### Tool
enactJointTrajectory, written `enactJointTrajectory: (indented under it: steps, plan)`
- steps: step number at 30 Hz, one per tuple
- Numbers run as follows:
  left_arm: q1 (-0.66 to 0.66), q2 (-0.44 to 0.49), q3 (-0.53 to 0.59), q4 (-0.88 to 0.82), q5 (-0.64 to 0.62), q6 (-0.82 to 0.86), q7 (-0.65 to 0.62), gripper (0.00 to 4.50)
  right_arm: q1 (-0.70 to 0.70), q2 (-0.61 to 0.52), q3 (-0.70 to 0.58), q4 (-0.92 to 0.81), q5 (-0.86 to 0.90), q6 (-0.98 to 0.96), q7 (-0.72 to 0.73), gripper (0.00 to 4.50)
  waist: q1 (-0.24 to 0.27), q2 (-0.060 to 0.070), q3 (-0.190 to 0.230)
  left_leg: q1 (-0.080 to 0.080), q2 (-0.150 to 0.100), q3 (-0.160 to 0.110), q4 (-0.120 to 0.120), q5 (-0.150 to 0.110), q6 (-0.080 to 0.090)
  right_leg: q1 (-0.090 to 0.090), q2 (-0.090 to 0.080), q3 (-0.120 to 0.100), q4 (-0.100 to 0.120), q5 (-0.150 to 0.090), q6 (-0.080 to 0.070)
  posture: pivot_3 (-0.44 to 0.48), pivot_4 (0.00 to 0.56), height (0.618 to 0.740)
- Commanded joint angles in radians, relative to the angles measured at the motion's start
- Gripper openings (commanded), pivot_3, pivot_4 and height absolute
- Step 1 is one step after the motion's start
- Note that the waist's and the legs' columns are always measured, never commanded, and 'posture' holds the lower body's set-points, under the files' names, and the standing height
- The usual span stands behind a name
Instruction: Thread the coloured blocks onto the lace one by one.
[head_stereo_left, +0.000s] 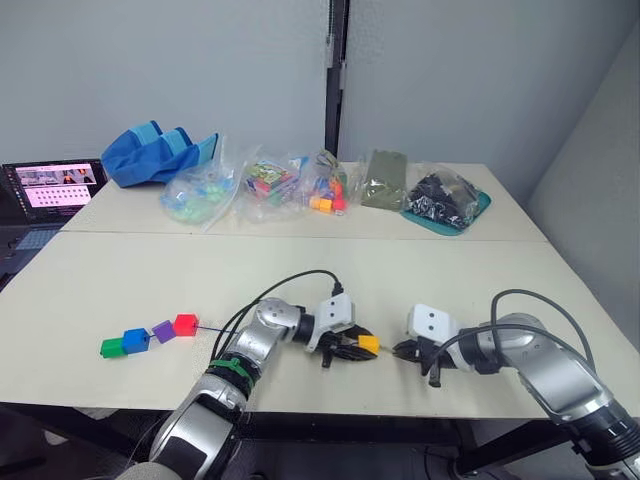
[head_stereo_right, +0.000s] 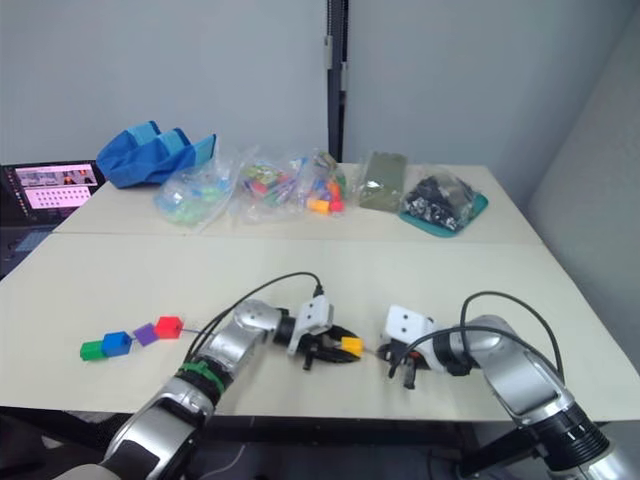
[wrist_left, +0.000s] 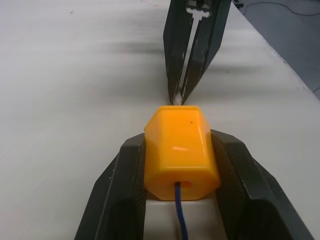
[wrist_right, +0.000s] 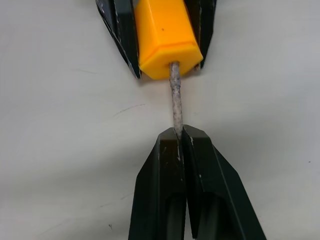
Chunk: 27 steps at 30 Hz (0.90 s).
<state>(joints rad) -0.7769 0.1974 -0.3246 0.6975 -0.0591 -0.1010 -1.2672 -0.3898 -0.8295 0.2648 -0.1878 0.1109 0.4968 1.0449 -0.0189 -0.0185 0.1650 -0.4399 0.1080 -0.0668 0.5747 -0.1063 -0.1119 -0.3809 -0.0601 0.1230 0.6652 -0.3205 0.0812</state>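
Note:
Green, blue, purple and red blocks sit in a row on the lace at the table's front left. My left gripper is shut on the yellow-orange block near the front edge. The dark-blue lace enters the block's back hole. Its pale stiff tip sticks out of the block's far side. My right gripper is shut on that tip, just right of the block.
Clear bags of mixed toy pieces lie along the back of the table, with a blue cloth bag, a green pouch and a teal tray of dark parts. A laptop stands at the far left.

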Motion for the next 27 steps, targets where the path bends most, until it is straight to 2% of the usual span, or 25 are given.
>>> enactJointTrajectory:
  steps: [1,6,11,16,20,25,27]
  plan:
    - [0.001,0.045,0.031,-0.053,-0.008,0.014,-0.002,1.31,-0.020,0.000,0.008,0.038,-0.019,-0.018,0.015,0.00,-0.001,0.000,0.000,0.000,0.000,0.000,0.000,0.000,0.000,0.000,0.000,0.000,0.000,0.000,0.000,0.000,0.150,0.740]
    - [0.078,0.221,0.085,-0.192,-0.032,0.056,-0.035,1.31,-0.105,0.013,0.043,0.056,-0.029,-0.040,0.067,0.00,-0.020,0.000,0.000,0.000,0.000,0.000,-0.002,0.000,0.000,-0.001,0.000,0.000,0.001,0.000,0.000,0.000,0.150,0.740]
    - [0.146,0.375,0.144,-0.237,-0.035,0.067,-0.043,1.31,-0.161,0.033,0.076,0.072,-0.050,-0.058,0.097,0.00,-0.019,0.000,0.000,0.000,0.000,0.000,-0.002,0.000,0.000,-0.001,0.000,0.000,0.000,0.000,0.000,0.000,0.150,0.740]
    - [0.255,0.550,0.216,-0.226,-0.070,0.036,-0.101,1.31,-0.242,0.088,0.101,0.137,-0.076,-0.085,0.105,0.00,-0.035,0.000,0.000,0.000,0.001,0.000,-0.004,0.000,0.000,-0.003,0.001,0.000,0.002,0.000,-0.001,0.000,0.150,0.740]
    - [0.272,0.663,0.238,-0.183,-0.048,0.011,-0.122,1.31,-0.276,0.117,0.107,0.176,-0.087,-0.107,0.112,0.00,-0.027,0.001,0.000,0.000,0.001,0.000,-0.004,0.000,0.000,-0.004,0.001,0.000,0.002,-0.001,-0.001,0.000,0.150,0.740]
    - [0.224,0.721,0.232,-0.110,-0.029,-0.008,-0.134,1.31,-0.294,0.142,0.108,0.200,-0.100,-0.115,0.113,0.00,-0.023,0.001,0.000,0.000,0.001,0.001,-0.004,0.000,0.000,-0.004,0.001,0.000,0.002,-0.001,-0.001,0.000,0.150,0.740]
    - [0.190,0.729,0.232,-0.074,-0.025,-0.002,-0.141,2.33,-0.294,0.147,0.108,0.192,-0.100,-0.110,0.116,0.00,-0.022,0.001,0.000,0.000,0.002,0.001,-0.004,0.000,0.000,-0.005,0.001,0.000,0.002,-0.001,-0.001,0.000,0.150,0.740]
